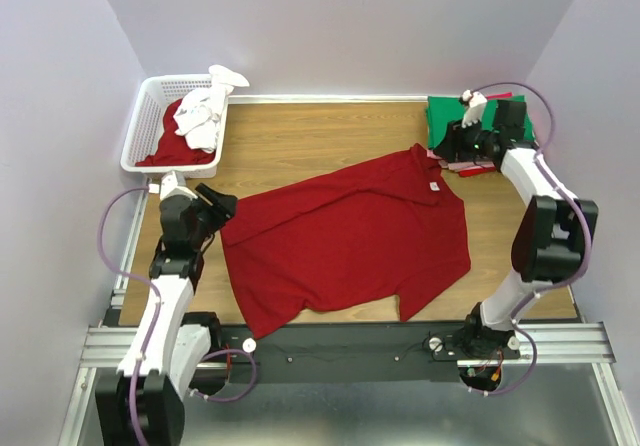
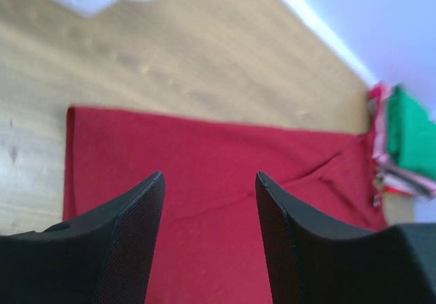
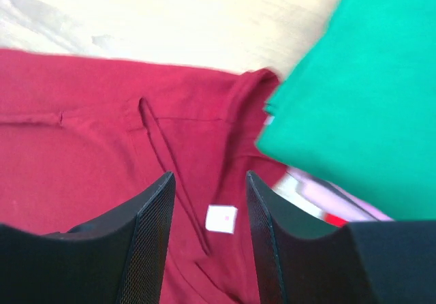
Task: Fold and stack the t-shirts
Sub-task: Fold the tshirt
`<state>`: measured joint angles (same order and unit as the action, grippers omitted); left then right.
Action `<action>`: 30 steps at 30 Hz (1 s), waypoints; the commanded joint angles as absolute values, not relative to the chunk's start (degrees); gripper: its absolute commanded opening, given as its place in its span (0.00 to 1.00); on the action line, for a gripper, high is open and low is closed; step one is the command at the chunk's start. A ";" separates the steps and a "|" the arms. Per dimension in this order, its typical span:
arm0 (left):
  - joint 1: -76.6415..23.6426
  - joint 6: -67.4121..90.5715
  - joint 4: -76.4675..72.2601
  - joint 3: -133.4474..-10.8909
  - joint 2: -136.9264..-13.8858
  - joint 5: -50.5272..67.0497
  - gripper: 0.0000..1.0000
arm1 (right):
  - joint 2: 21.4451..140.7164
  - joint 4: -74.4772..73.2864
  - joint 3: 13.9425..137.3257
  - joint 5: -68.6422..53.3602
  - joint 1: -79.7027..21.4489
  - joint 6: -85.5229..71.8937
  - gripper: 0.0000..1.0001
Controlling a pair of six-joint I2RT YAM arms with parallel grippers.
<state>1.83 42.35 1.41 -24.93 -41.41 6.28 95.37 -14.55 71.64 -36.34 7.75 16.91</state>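
A dark red t-shirt [image 1: 345,236] lies spread flat across the middle of the table, its white neck label [image 1: 434,187] toward the back right. My left gripper [image 1: 224,207] hovers open at the shirt's left edge; in the left wrist view the red cloth [image 2: 204,154] lies below the gripper [image 2: 210,181], with nothing between the fingers. My right gripper [image 1: 446,152] is open above the collar, and the label [image 3: 221,219] shows between its fingers [image 3: 153,215]. A folded green t-shirt [image 1: 450,116] tops a stack at the back right.
A white lattice basket [image 1: 143,116] stands at the back left, holding a white t-shirt [image 1: 200,118] and a red one [image 1: 168,152]. Pink and red layers [image 3: 320,202] show under the green shirt [image 3: 354,99]. Walls close in on three sides.
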 commanded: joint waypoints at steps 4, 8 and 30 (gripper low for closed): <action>2.28 41.31 -2.90 -25.31 -54.22 4.32 0.61 | 102.84 -19.16 75.68 -35.17 4.75 13.27 0.53; 2.37 43.59 -2.38 -27.50 -62.55 -2.71 0.62 | 99.50 -19.25 69.71 -29.10 4.83 15.90 0.54; 2.81 46.84 20.57 -41.05 -95.46 -13.71 0.00 | 93.17 -19.07 61.52 -31.02 5.98 16.61 0.55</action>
<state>2.42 47.22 10.00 -45.76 -92.01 -13.91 95.53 -19.11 61.87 -29.71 5.39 16.53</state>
